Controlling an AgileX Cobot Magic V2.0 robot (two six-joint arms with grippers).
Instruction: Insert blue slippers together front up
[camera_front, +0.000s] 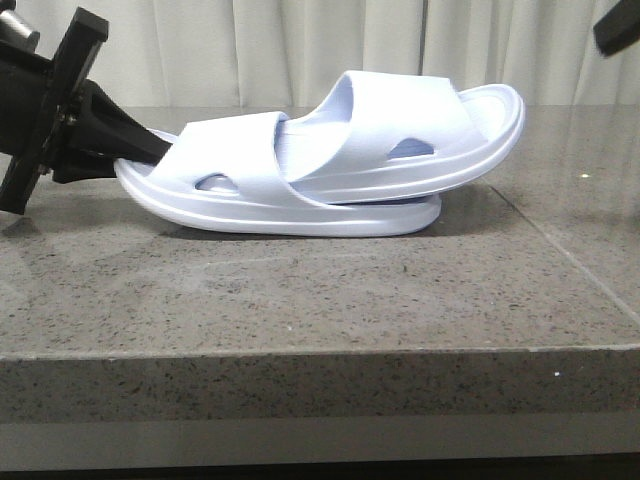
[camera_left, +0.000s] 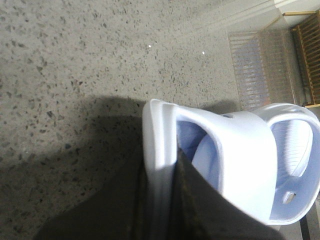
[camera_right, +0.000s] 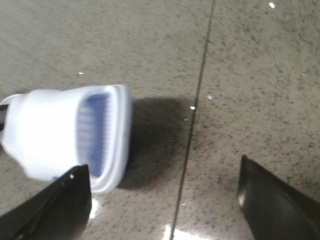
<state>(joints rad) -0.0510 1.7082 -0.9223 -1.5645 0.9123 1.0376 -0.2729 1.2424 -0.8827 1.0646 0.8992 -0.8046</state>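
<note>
The blue slippers lie nested on the stone table. The lower one rests flat. The upper one is pushed through the lower one's strap and tilts up to the right. My left gripper reaches in from the left and is shut on the lower slipper's sole rim. In the left wrist view that pale rim runs between the two dark fingers of the gripper. My right gripper hangs open above the table, beside the slippers' end and touching nothing. Only its tip shows in the front view.
A dark seam crosses the speckled grey stone tabletop to the right of the slippers. The table's front edge runs across near the camera. Pale curtains hang behind. A wooden rack stands beyond the table.
</note>
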